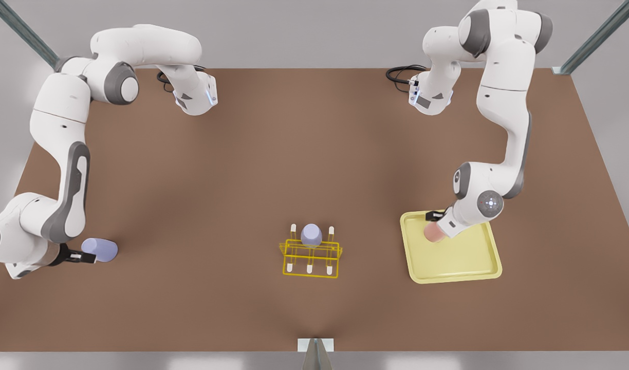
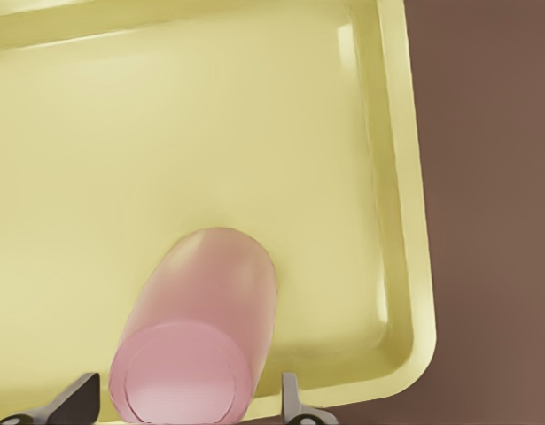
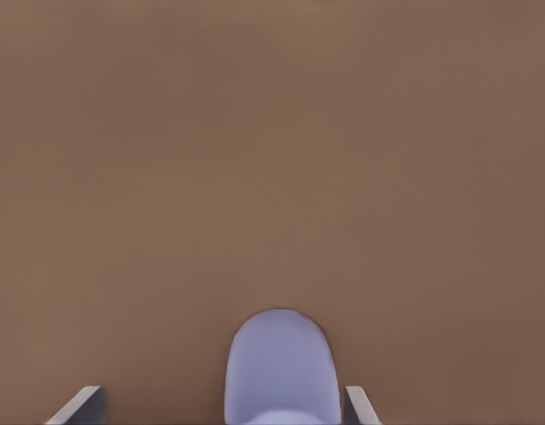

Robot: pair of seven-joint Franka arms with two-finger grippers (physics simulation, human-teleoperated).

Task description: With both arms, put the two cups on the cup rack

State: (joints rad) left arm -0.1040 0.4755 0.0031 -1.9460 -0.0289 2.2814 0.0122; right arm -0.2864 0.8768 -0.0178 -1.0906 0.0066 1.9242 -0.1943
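Pink cup (image 2: 197,341), pale-yellow tray (image 2: 405,221)

A pink cup (image 1: 433,232) stood on end in the tray's (image 1: 458,267) far corner. One lavender cup (image 1: 103,250) stood on end; another (image 1: 311,235) sat inverted on the yellow rack (image 1: 310,257).

Plain brown tabletop (image 1: 304,169), pale grey surround, grey metal struts (image 1: 21,31) in the far corners.
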